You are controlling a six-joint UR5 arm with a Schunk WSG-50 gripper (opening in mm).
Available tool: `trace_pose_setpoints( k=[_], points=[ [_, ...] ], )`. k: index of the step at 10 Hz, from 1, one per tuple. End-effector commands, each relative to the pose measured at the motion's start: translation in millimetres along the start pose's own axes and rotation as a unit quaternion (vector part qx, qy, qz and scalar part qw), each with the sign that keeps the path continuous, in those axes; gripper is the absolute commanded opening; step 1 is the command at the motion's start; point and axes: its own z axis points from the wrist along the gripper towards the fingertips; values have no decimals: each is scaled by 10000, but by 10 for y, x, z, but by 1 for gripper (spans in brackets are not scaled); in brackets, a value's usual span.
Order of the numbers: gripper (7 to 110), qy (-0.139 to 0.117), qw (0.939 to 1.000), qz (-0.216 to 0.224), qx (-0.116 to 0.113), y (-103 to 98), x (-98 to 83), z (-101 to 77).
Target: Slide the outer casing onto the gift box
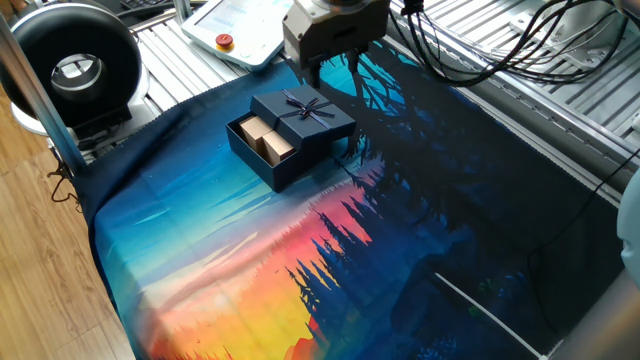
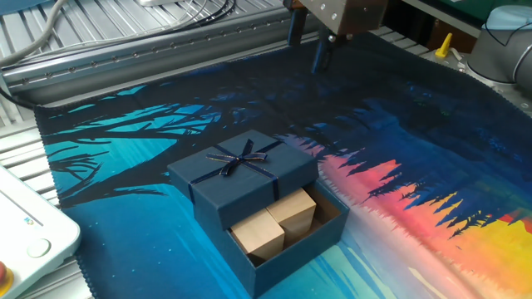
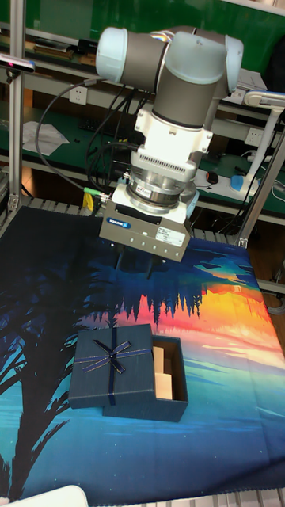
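Near the top centre of the one fixed view, gripper hanging above the cloth, fingers apart and holding nothing, clear of the boxes. Just below it, upper left of centre, outer casing with its bow sitting partway over the gift box. Tray's open end exposed toward the left, two tan blocks visible inside. In the other fixed view, casing at lower centre, gripper well apart at the top edge.

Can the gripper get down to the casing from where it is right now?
Probably yes. The gripper hangs above the cloth behind the casing, holding nothing, and nothing stands between them. The casing sits partway over the box, its bow-topped face and sides exposed.
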Motion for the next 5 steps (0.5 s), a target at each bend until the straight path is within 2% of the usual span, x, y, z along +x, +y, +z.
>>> trace_pose_setpoints(
  k=[1,2,3,4,5],
  points=[
    [7,13,9984,-517,218,-132,-36,-31],
    [7,55,9995,270,143,-95,-9,22],
    [7,272,9966,750,216,-119,98,72],
    [7,389,9970,670,-6,-16,134,74],
    [7,333,9991,273,-47,-36,88,91]
  ],
)
